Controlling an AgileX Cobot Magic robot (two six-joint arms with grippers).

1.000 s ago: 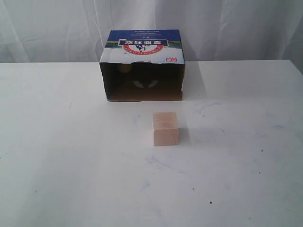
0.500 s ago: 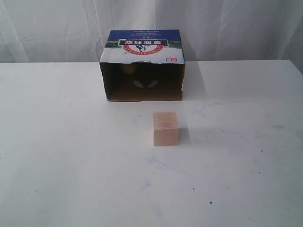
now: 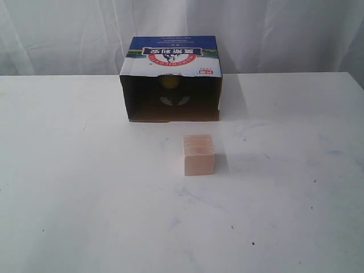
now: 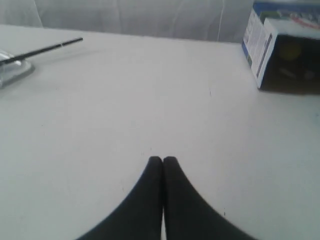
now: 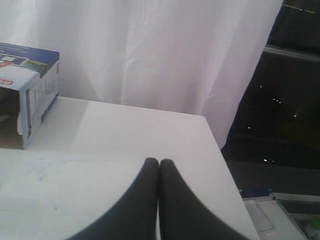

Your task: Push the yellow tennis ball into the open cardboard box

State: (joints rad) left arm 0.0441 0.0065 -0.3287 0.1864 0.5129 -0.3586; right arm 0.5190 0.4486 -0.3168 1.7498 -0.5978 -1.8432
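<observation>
The open cardboard box lies on its side at the back of the white table, its dark mouth facing the front. Inside it, near the back wall, the yellow tennis ball shows dimly; it appears too in the left wrist view as a faint yellow ball within the box. My left gripper is shut and empty over bare table, well away from the box. My right gripper is shut and empty near the table's right edge, with the box off to one side. Neither gripper shows in the exterior view.
A pale wooden cube stands in front of the box, slightly right of centre. A thin black rod and a clear object lie far off in the left wrist view. Beyond the table's edge is a dark drop.
The yellow ball inside the box has shifted from the upper left of the opening toward its middle. The cube and box have stayed put.
</observation>
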